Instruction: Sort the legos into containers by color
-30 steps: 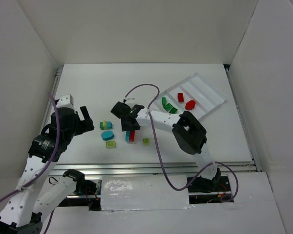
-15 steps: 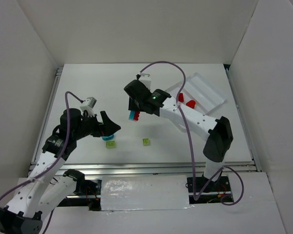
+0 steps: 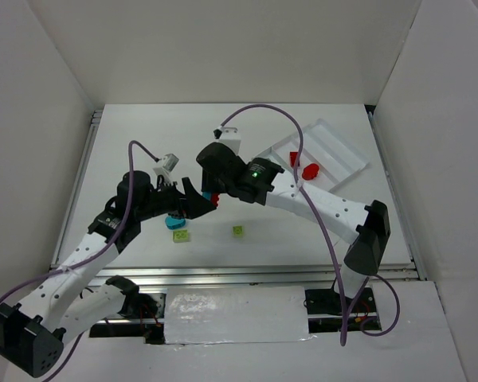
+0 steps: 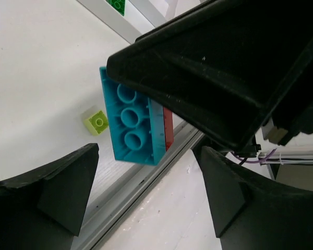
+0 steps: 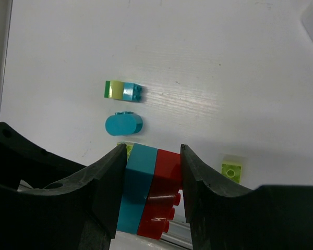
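Right fingers (image 5: 203, 182) clenched on joined cyan and red legos (image 5: 141, 192) above the tabletop (image 5: 250, 62), left fingers (image 4: 62, 187) released, spread wide either side of them

No text, number, label or brand mark can be read in any of the views. The legos (image 5: 123, 125) show only plain coloured faces and studs, with no moulded lettering clear enough to make out. The white tray (image 3: 336, 151) carries no readable marking either.
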Controlling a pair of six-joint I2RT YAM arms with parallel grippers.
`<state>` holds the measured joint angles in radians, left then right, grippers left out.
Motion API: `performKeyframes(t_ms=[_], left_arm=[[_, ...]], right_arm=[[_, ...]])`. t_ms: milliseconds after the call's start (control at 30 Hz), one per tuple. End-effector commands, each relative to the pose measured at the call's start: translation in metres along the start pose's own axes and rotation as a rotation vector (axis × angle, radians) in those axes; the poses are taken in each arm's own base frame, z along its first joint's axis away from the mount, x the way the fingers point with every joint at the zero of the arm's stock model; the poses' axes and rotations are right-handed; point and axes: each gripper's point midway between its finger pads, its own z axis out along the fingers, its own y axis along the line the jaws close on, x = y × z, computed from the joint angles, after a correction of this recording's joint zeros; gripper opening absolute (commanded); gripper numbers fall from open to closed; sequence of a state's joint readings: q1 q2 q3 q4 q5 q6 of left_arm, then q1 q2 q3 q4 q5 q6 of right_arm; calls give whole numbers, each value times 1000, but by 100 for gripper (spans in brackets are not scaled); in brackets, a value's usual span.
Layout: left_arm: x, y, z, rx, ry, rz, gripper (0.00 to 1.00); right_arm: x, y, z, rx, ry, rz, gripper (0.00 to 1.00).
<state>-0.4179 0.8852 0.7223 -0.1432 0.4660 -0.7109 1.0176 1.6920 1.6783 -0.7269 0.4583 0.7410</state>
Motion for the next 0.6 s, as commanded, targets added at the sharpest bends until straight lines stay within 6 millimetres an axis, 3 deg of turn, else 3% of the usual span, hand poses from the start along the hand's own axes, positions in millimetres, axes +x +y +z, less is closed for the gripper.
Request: performKeyframes(t_ms=[0,67,100,133,167,267,333,367,400,467,500,567], left_arm=[[-23,-19,3,52,-72,42,90],[-21,-19,4,52,-67,44,83],[-21,-19,4,55,-66,46,72],[-20,-18,4,55,-66,45,67],[-21,-19,5,58,-70,49,48],[-22,-21,6,66,-63,52,7],[-23,-22,6,68,-64,58,0],[-24,-24,5,72,-72,65,0],[-24,-24,4,78,-77,70,0],[-26,-29,0,97,-101,88,0],[-25,-31,-5,106,-111,97,0],[-25,-36,-12,123,-129,119,0]], right_arm=[[-18,16,-12,-42,-48,36,0],[-20,17,-14,-53,-55,45,0],[-19,20,-16,-64,-51,45,0],[-20,21,-18,-73,-52,49,0],[-19,22,-19,-82,-50,51,0],[-15,30,-24,-129,-29,59,0],[-10,36,-25,-176,-15,60,2],[-12,39,-31,-210,-15,63,12],[-7,48,-37,-274,12,58,52],[-1,54,-39,-368,19,56,79],[-8,56,-52,-430,6,68,99],[-10,51,-61,-521,26,103,100]])
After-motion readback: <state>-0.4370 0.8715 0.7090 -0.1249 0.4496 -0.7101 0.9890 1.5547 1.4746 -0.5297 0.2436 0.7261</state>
